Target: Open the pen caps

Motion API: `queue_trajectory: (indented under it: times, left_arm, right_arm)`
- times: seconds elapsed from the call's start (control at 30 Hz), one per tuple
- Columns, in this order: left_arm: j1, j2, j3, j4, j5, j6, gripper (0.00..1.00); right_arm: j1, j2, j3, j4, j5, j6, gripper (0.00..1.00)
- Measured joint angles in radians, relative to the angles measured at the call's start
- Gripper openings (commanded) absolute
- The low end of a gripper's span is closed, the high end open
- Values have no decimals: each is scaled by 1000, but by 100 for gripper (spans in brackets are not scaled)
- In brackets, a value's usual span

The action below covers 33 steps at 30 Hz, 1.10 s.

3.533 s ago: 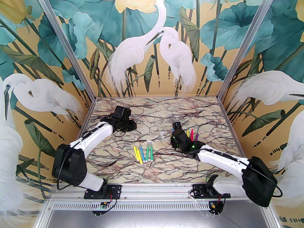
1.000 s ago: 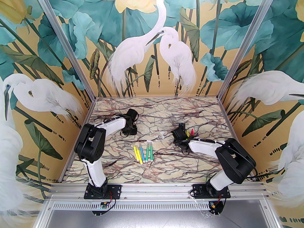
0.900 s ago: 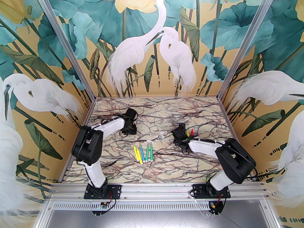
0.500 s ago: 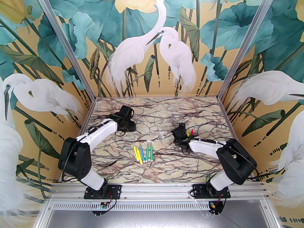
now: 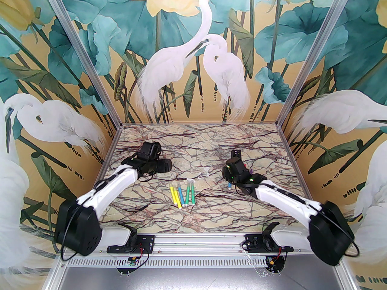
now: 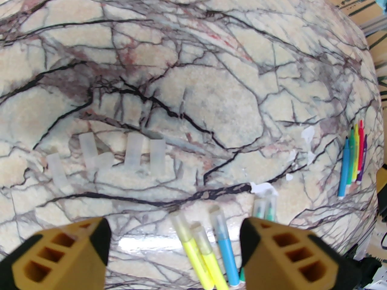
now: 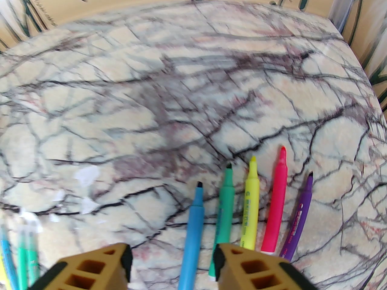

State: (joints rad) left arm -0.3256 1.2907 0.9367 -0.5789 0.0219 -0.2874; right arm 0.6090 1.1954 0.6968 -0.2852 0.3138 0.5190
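Several loose see-through pen caps lie on the marble ahead of my left gripper, which is open and holds nothing. Just below it lie capped pens: two yellow, a blue and two green, seen from above as a row. My right gripper is open over an uncapped blue pen lying flat on the table between its fingers. Beside that lie uncapped green, yellow, pink and purple pens. From above, the left gripper is at left, the right gripper at right.
Small white scraps lie on the marble table between the two groups of pens. Painted walls close the table in on three sides. The right arm's wrist covers most of the uncapped pens in the top external view.
Both grippers have opened. The left arm's elbow dropped and its gripper drew back from the caps. The right arm stretched out low, and the blue pen now lies on the table.
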Motion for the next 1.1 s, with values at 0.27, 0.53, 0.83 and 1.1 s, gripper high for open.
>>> queue_trajectory:
  times: [0.27, 0.53, 0.83, 1.1]
  left_arm:
    - [7, -80, -52, 40, -1, -13, 81]
    - [16, -134, -118, 76, -1, -35, 86]
    - [21, -146, -137, 108, -1, -45, 89]
    - [26, -160, -175, 128, -22, -61, 91]
  right_arm:
    - [17, -82, -9, -19, -70, -9, 56]
    - [89, -39, 23, -82, -161, -31, 58]
    - [207, 128, 145, -139, -207, -42, 59]
    - [293, 312, 251, -175, -211, -42, 58]
